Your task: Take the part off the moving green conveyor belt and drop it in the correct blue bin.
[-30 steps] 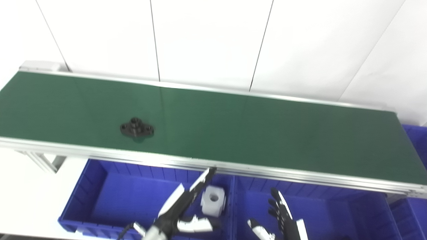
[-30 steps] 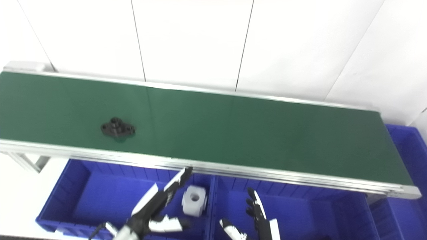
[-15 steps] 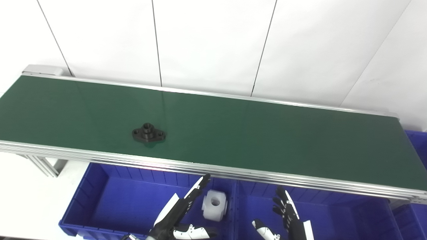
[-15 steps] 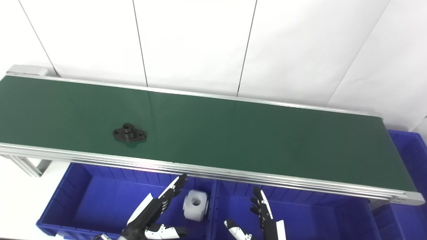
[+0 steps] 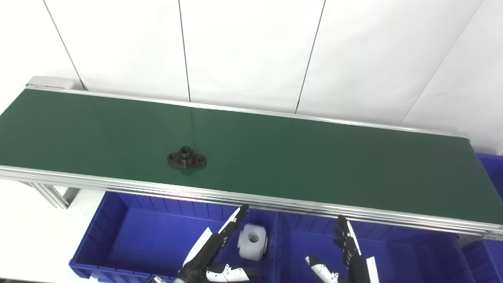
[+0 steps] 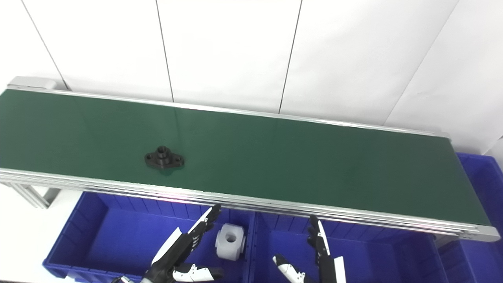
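Note:
A black flanged part with a raised hub lies on the green conveyor belt, left of centre and close to the near rail. My left hand hangs open over the left blue bin, fingers stretched toward the belt, holding nothing. My right hand is open over the middle blue bin, fingers pointing up. Both hands are below the belt's near rail, well apart from the black part. A white block with a round hole rests in the left bin beside my left hand.
An aluminium rail edges the belt on the near side. Another blue bin stands at the belt's right end. A white panelled wall rises behind the belt. The belt's frame leg shows at lower left.
The black part has ridden the belt to the right. My right hand has risen a little and shifted right. The camera tilted up slightly early on; my left hand stays about where it was.

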